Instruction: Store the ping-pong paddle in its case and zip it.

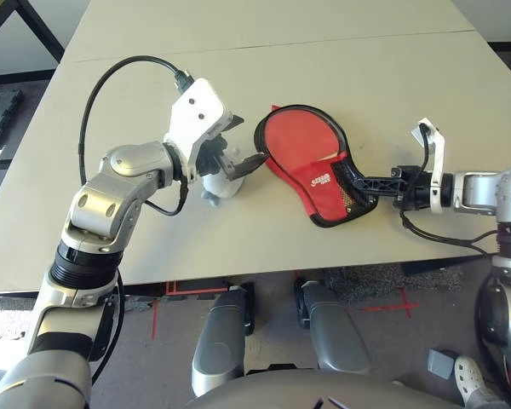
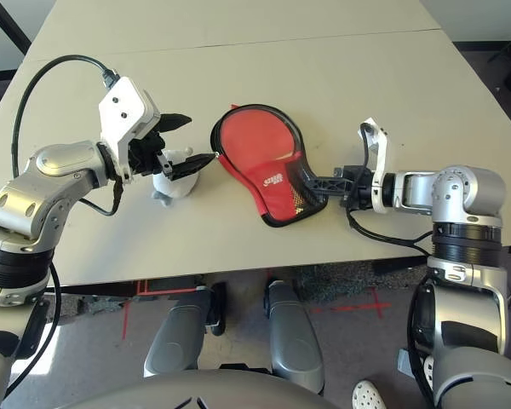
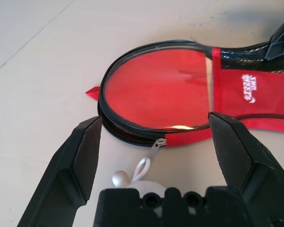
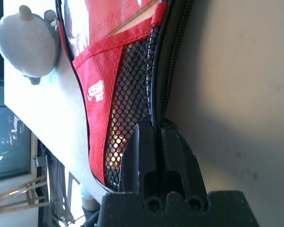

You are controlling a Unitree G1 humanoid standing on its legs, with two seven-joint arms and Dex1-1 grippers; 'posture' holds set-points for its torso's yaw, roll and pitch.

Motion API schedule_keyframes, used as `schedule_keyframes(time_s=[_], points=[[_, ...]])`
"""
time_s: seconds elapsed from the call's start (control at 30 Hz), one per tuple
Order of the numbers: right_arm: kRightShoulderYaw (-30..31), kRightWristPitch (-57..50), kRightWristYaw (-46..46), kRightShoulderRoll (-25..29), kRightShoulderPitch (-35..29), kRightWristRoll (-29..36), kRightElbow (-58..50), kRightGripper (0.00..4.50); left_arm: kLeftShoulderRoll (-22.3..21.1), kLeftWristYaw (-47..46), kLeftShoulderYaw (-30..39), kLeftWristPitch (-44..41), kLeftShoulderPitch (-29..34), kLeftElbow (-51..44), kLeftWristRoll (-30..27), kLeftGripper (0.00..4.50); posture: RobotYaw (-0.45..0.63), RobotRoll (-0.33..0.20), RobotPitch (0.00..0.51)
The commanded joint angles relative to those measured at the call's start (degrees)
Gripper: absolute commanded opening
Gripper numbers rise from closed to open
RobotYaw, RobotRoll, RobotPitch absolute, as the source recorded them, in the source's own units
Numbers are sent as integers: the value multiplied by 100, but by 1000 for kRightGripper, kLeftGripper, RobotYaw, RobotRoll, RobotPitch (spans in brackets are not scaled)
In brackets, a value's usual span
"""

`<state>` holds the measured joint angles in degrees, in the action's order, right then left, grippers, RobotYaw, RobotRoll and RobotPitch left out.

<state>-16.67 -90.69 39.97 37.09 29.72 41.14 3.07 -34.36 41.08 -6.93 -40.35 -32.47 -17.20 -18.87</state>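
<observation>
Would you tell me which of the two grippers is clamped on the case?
The right gripper: shut on the case's handle end by the mesh pocket. The left gripper stands open at the round end.

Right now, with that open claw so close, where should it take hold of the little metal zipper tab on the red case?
Probably the zipper pull itself, approached from the round end of the case, where the open left gripper already faces it. The pull lies flat on the table, pointing away from the rim toward the fluffy ball, so its free end offers the easiest pinch.
</observation>
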Motion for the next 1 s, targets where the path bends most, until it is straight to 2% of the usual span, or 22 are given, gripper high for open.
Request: schedule_keyframes(time_s=[0.03, 0.17, 0.4, 0.53, 0.6, 0.73, 0.83, 0.9, 0.97, 1.0], points=[[-143, -181, -143, 238, -417, 439, -433, 35, 14, 81, -95, 113, 35, 71, 65, 4500, 35, 0, 217], [-277, -181, -402, 351, -800, 976, -828, 35, 43, 100, -125, 177, 6, 149, 88, 4500, 25, 0, 220], [-359, -181, -1129, 154, -1004, 1732, -1059, 35, 102, 124, -169, 254, -13, 234, 144, 4500, 25, 0, 223], [-300, -181, -1280, 253, -1083, 2139, -1231, 35, 95, 131, -155, 261, 0, 232, 153, 4500, 30, 0, 224], [-287, -159, -1217, 417, -942, 2026, -1231, 557, 81, 123, -137, 252, 23, 216, 154, 4500, 34, 0, 225], [124, 458, -301, 1319, -667, 1717, -1095, 1831, 43, 114, -98, 247, 53, 208, 158, 4500, 39, 0, 225], [735, 1546, 863, 2179, -610, 1129, -879, 3028, 5, 113, -67, 254, 51, 221, 159, 4500, 43, 0, 224], [1243, 2828, 1725, 2611, -442, 342, -448, 3815, -22, 99, -33, 257, 50, 232, 158, 4500, 44, 0, 224], [1631, 4139, 2378, 2629, -33, -376, 171, 4474, -45, 86, 7, 264, 50, 258, 157, 4500, 44, 0, 223], [1806, 4629, 2613, 2563, 178, -671, 451, 4474, -57, 84, 20, 271, 48, 275, 163, 4500, 46, 0, 223]])
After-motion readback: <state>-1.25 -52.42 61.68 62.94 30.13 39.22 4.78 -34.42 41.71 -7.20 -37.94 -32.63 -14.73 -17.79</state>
